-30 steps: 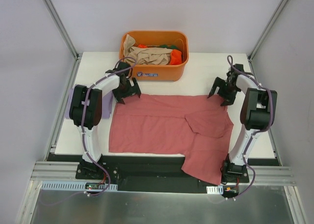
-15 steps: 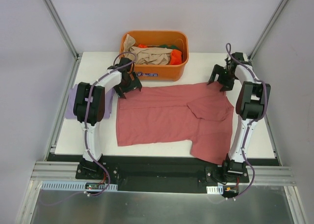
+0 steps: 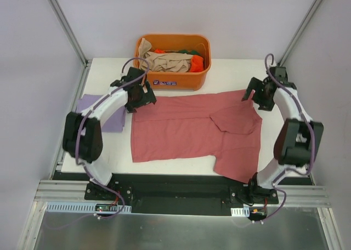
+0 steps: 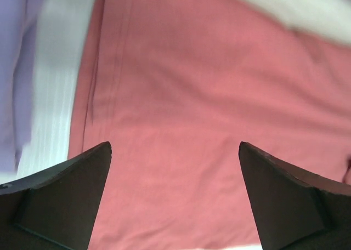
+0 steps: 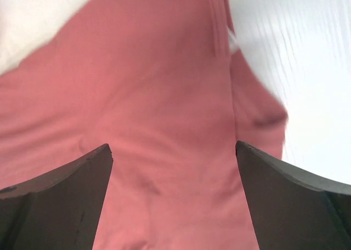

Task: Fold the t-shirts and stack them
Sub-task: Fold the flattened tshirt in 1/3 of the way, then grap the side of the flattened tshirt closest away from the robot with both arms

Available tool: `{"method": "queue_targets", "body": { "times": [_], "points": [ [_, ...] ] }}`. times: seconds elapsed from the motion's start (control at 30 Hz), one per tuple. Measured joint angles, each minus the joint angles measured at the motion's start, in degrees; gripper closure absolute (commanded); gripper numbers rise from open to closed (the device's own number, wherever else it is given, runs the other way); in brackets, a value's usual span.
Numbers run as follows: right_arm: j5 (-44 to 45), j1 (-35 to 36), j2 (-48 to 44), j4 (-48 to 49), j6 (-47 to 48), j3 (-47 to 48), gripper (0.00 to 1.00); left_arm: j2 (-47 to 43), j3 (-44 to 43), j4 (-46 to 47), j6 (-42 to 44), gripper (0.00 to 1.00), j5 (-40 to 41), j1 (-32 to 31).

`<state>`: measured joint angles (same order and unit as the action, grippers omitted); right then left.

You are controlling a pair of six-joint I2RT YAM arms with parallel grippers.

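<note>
Shirt lies crosswise; left end effector and right end effector, both wide, hover over its far corners.

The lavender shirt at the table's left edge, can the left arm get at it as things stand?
Probably yes. The left gripper hangs open over the red shirt, holding nothing, and the lavender shirt lies close beside it with nothing on it.

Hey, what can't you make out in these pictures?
Top view: the beige shirt hides what lies under it in the orange tub; the tub's label is too small to read.
Top view: the left arm covers part of the lavender shirt.
Wrist views: blurred, and frame edges crop the red shirt.
</note>
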<state>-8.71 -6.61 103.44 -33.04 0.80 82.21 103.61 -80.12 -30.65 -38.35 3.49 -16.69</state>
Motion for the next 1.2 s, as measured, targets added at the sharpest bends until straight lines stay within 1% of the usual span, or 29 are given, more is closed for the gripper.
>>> {"method": "queue_targets", "body": {
  "times": [0.1,0.2,0.3,0.4,0.47,0.53,0.57,0.67,0.73,0.77,0.87,0.9,0.97,1.03,1.1,1.13,1.17,1.2],
  "points": [
    [2.2,-0.2,-15.0,2.1,-5.4,-13.6,0.04,-13.1,10.8,0.6,-0.3,0.01,1.1,-3.1],
    [2.7,-0.7,-28.4,2.6,-9.6,-26.9,0.04,-22.0,20.0,0.8,-1.6,0.01,1.2,-6.8],
    [1.4,-1.3,-35.5,2.2,-11.8,-35.2,0.04,-28.7,30.1,0.3,-4.5,0.02,1.5,-10.3],
    [0.6,-3.3,-40.2,1.4,-13.4,-39.8,0.04,-33.6,39.6,-0.7,-8.2,0.04,1.1,-12.4],
    [0.5,-4.9,-44.0,1.1,-14.0,-41.9,0.04,-36.2,44.1,-2.0,-10.6,0.07,1.2,-12.5],
    [0.6,-5.7,-47.6,1.1,-14.4,-43.1,0.04,-39.4,47.6,-3.3,-12.8,0.14,1.2,-12.5],
    [0.7,-5.9,-49.2,1.1,-14.4,-43.6,0.04,-41.1,48.8,-3.6,-13.7,0.16,1.1,-12.5],
    [0.7,-6.1,-52.5,0.8,-14.4,-44.5,0.04,-45.9,50.8,-4.4,-15.8,0.29,1.1,-12.5],
    [0.9,-6.1,-53.3,-0.1,-14.2,-44.7,0.04,-47.3,51.4,-4.3,-17.0,0.43,1.2,-12.5],
    [0.9,-6.1,-53.5,-0.5,-14.0,-44.7,0.04,-47.1,51.5,-4.3,-17.7,0.49,1.2,-12.5],
    [1.0,-6.1,-54.1,-2.3,-13.2,-44.7,0.04,-45.0,51.6,-4.2,-18.9,0.58,1.1,-12.5],
    [1.0,-6.1,-54.4,-3.3,-12.9,-44.7,0.02,-44.3,51.6,-4.2,-19.1,0.62,1.2,-12.5],
    [1.0,-6.1,-55.4,-5.5,-12.7,-44.7,0.01,-42.9,51.6,-4.2,-19.6,0.71,1.2,-12.5],
    [1.5,-6.1,-57.0,-8.2,-12.5,-44.7,0.01,-42.1,51.5,-4.1,-19.9,0.85,1.3,-12.5],
    [2.1,-5.8,-58.9,-10.8,-12.3,-44.7,0.03,-41.7,51.5,-4.1,-20.4,0.87,1.6,-12.5],
    [2.5,-5.5,-59.8,-12.3,-12.3,-44.7,0.03,-41.4,51.5,-3.8,-20.5,0.91,1.6,-12.5],
    [3.1,-5.0,-60.7,-13.8,-12.3,-44.7,0.03,-40.7,51.2,-3.5,-20.6,1.0,1.6,-12.5],
    [3.3,-4.3,-61.1,-14.8,-12.3,-44.7,0.04,-40.2,50.9,-3.3,-20.7,1.0,1.6,-12.5]
  ]
}}
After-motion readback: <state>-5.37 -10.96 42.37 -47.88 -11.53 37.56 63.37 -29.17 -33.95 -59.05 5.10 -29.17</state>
